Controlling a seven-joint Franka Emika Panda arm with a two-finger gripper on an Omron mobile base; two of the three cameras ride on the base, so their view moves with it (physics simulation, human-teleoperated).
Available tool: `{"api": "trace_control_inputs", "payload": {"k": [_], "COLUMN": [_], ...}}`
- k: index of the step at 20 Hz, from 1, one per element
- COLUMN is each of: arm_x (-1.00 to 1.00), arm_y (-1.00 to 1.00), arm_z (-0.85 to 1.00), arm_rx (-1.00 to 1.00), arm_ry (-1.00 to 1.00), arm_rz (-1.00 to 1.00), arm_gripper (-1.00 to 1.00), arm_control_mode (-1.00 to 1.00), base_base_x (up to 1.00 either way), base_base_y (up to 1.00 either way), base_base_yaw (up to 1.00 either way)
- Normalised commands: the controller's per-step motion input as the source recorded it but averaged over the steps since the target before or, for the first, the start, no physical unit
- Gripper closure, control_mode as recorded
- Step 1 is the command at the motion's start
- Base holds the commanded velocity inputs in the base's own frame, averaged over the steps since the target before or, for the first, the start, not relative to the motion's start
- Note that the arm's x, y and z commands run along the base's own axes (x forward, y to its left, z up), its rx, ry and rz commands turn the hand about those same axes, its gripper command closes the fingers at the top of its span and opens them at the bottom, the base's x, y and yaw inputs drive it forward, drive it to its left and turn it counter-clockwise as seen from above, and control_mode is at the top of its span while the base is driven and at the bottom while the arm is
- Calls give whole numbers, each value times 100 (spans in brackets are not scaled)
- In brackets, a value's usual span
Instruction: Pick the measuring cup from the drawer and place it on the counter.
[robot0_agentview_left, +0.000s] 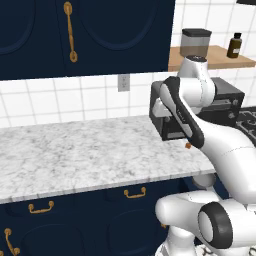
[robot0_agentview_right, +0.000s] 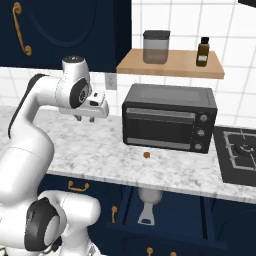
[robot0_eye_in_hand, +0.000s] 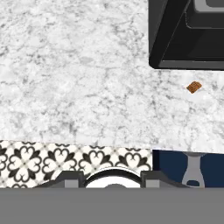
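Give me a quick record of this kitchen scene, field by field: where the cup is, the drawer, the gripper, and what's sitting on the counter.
measuring cup: lying in the open drawer, handle toward the drawer front
drawer: pulled open below the counter edge
gripper: above the counter, left of the toaster oven, holding nothing; jaw state unclear
counter: holds toaster oven and small brown cube
wall shelf: jar and dark bottle

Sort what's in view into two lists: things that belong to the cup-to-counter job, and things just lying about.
Job:
- measuring cup, lying in the open drawer
- counter
- gripper, above the counter

Lying about:
- toaster oven
- small brown cube in front of it
- canister and brown bottle on the wooden shelf
- stove
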Motion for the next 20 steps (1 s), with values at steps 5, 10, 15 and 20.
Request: {"api": "trace_control_inputs", "payload": {"k": [5,10,15,20], "arm_x": [-12,-21,-41,-57], "arm_y": [-36,-64,-59,-66], "arm_z": [-4,-23,-34,-24], "arm_rx": [4,3,0,-2], "arm_ry": [0,0,0,0], "arm_rz": [0,0,0,0], "arm_gripper": [-100,-100,-100,-100], "arm_control_mode": [-100,-100,-100,-100], "base_base_x": [0,0,0,0], "base_base_y": [0,0,0,0], "base_base_yaw": [0,0,0,0]}}
